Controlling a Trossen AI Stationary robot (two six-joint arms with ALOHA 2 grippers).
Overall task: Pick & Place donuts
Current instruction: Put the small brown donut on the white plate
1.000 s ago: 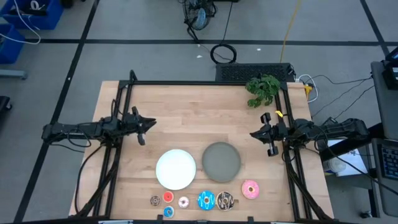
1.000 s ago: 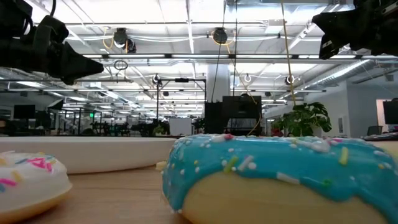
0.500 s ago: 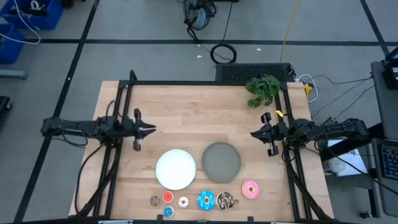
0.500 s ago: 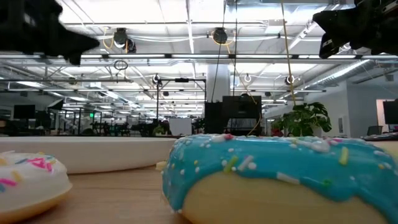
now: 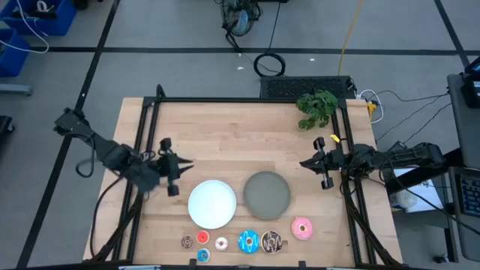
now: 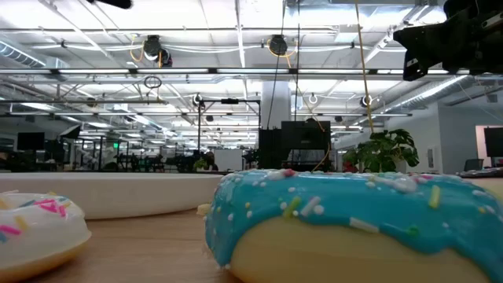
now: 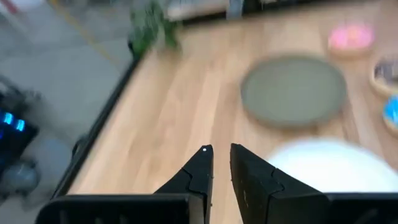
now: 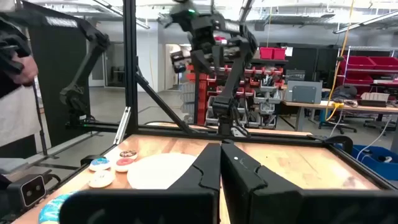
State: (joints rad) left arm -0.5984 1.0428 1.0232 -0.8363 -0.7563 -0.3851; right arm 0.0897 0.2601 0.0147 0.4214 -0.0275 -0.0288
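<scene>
While the left gripper (image 5: 174, 163) hangs just left of the white plate (image 5: 212, 203), it's barely cracked open, empty; right gripper (image 5: 313, 160) closed, empty too.

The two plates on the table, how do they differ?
The white plate is bright and a touch wider; the grey plate is dull and darker. The white plate lies to the left, nearest the left gripper; the grey plate lies to the right, nearer the pink donut. Both are round, lie flat and apart on the table, and hold no donuts.
</scene>
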